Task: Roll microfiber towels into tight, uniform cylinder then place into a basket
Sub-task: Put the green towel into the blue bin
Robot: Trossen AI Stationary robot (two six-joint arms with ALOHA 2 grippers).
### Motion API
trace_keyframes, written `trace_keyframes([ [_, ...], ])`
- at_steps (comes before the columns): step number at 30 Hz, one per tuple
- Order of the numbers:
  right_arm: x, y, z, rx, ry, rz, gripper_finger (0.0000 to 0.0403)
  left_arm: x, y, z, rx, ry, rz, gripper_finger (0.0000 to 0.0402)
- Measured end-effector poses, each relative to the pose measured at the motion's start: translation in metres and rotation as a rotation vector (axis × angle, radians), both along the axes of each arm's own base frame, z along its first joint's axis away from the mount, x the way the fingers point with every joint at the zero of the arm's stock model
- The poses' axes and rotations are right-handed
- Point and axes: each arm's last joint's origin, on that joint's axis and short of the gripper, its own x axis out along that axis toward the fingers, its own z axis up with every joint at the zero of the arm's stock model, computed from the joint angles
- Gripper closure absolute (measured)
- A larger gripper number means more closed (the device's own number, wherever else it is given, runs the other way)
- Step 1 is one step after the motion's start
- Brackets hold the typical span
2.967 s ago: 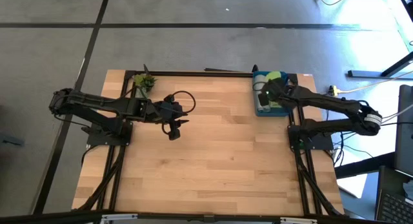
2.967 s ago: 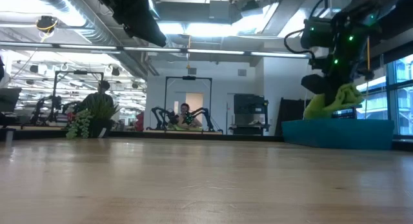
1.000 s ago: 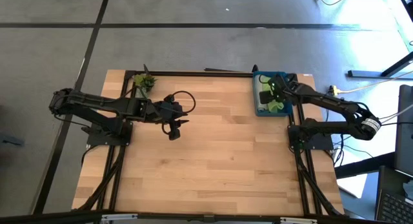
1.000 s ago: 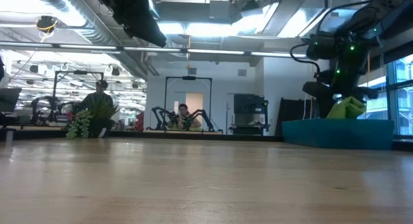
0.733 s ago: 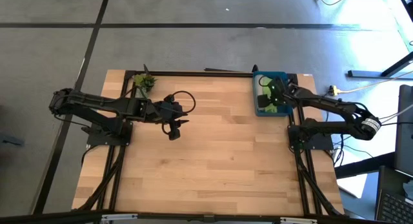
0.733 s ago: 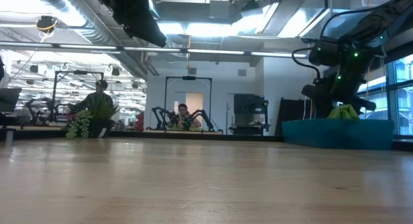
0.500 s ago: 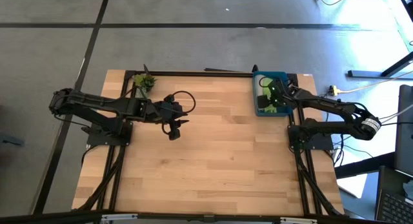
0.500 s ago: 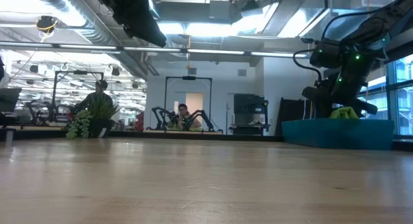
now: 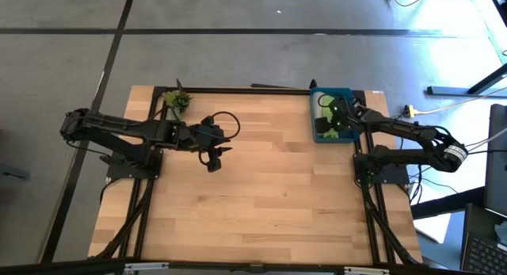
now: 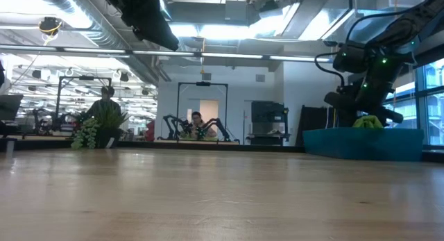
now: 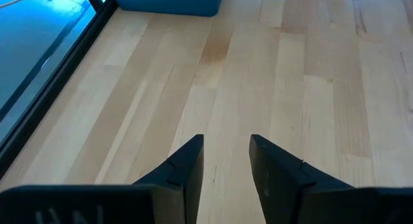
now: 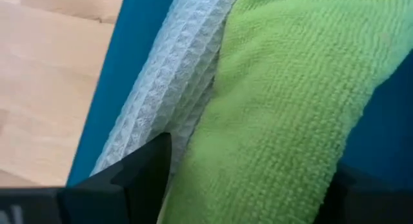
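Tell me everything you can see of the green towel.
The green towel is bright lime, with a nubby looped pile like microfiber. It lies bunched inside the blue basket at the table's far right corner, pressed against the light grey waffle-weave towel beside it. The right gripper is down in the basket with its fingers straddling the green cloth. In the low view only a small hump shows above the basket wall.

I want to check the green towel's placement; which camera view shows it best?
The right wrist view: the green towel fills it, beside the grey towel. High view shows a small patch; low view only a tip; left wrist none.
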Motion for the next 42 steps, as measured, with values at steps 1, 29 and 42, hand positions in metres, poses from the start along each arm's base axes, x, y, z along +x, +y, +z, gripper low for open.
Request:
trace_keyframes([
  [1, -0.0003, -0.0002, 0.0000, -0.001, 0.002, -0.002, 0.0138, 0.0000, 0.0000, 0.0000, 0.000, 0.000, 0.000, 0.0285],
  [29, -0.0027, -0.0035, 0.0007, -0.096, 0.114, 0.076, 0.0138, 0.0000, -0.0003, 0.0000, -0.005, 0.000, -0.006, 0.0285],
  [42, -0.0021, -0.0030, 0.0005, -0.079, 0.093, 0.084, 0.0138, 0.0000, -0.0003, -0.0001, 0.001, 0.002, -0.011, 0.0285],
])
